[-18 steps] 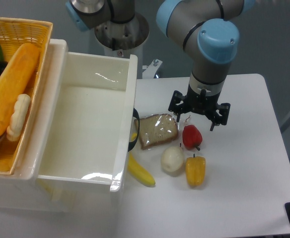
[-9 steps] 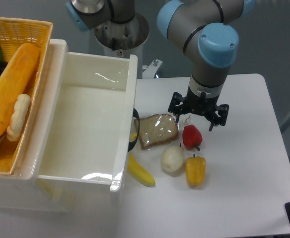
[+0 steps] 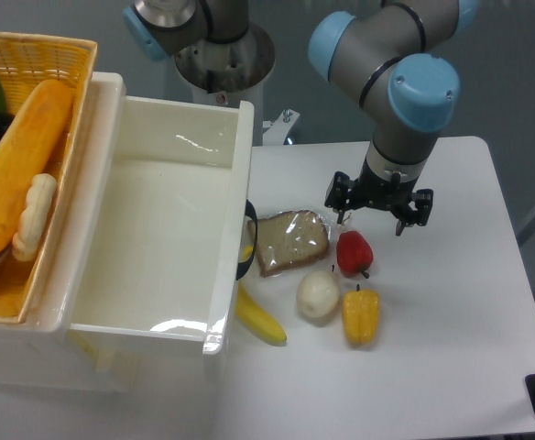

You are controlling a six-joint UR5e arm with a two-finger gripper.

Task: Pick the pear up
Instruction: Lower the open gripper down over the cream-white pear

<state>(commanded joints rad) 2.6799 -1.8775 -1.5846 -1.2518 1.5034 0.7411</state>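
Pear (image 3: 318,295) rests on the white table (image 3: 451,302), pale and roundish, taken as the reference point for all positions below. Yellow bell pepper (image 3: 360,314) stands just beside the pear on its right, nearly touching. Red pepper (image 3: 354,252) lies above and to the right of the pear, close but apart. Bread slice in clear wrap (image 3: 291,241) lies above and left of the pear, its lower edge near the pear's top. Banana (image 3: 259,316) lies to the lower left of the pear, running diagonally from under the white bin's (image 3: 171,220) corner. The bin stands well left of the pear; beyond it a yellow wicker basket (image 3: 61,69) holds assorted food items. Gripper (image 3: 379,213) hangs above and right of the pear, over the table beyond the red pepper, pointing down. The jaws are spread apart with nothing between them, and they touch no item. The pear is uncovered and not in contact with the gripper.
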